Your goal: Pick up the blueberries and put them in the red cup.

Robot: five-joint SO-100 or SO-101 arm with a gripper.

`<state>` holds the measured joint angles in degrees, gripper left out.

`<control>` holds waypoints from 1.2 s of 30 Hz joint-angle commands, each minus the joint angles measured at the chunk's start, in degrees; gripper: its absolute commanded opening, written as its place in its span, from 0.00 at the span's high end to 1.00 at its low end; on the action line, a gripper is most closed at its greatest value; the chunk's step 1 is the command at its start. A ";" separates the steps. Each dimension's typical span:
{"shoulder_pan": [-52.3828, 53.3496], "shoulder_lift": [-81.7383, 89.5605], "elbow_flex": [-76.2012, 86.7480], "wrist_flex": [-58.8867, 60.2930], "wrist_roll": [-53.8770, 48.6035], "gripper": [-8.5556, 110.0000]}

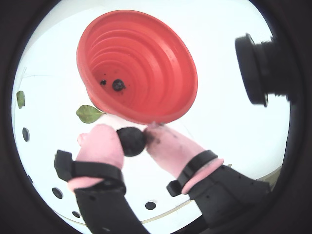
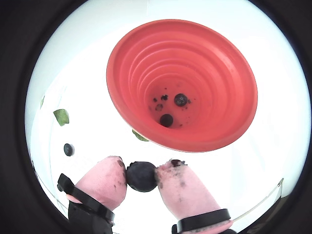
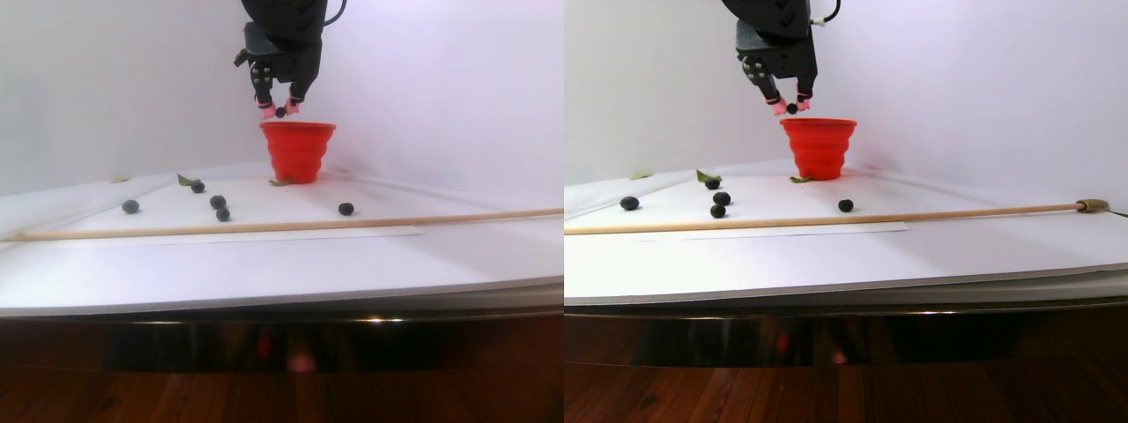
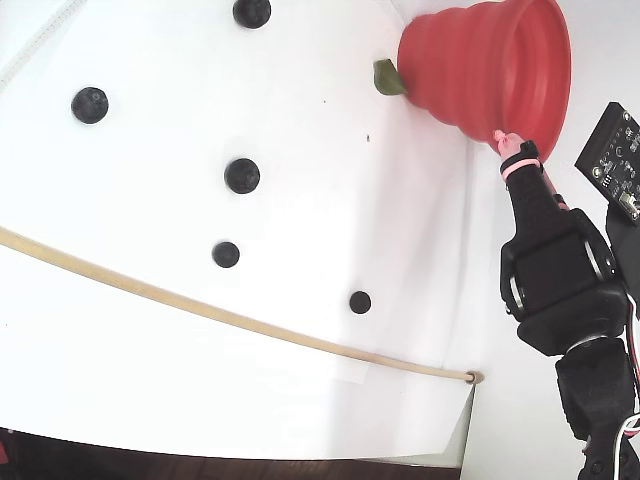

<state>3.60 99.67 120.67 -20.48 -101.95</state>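
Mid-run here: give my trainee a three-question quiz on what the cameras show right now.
1. True or false: the gripper is empty.
2. In a wrist view, how many whole berries lie inside the red cup? A) none B) two C) five
3. Fill in: in the stereo pair view, a long wooden ___ lies across the table in front of the loose berries.

Key:
1. False; it pinches a blueberry just outside the cup's rim.
2. B; two berries, plus dark specks.
3. Stick.
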 commanded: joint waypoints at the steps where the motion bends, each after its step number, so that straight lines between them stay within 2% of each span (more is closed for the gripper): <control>1: 0.97 5.27 -6.15 0.09 1.14 0.83; 31: 5.80 -3.52 -16.44 0.09 2.11 0.83; 36: 5.89 -3.69 -16.52 -0.09 2.37 0.80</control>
<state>8.44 94.04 109.78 -20.48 -100.46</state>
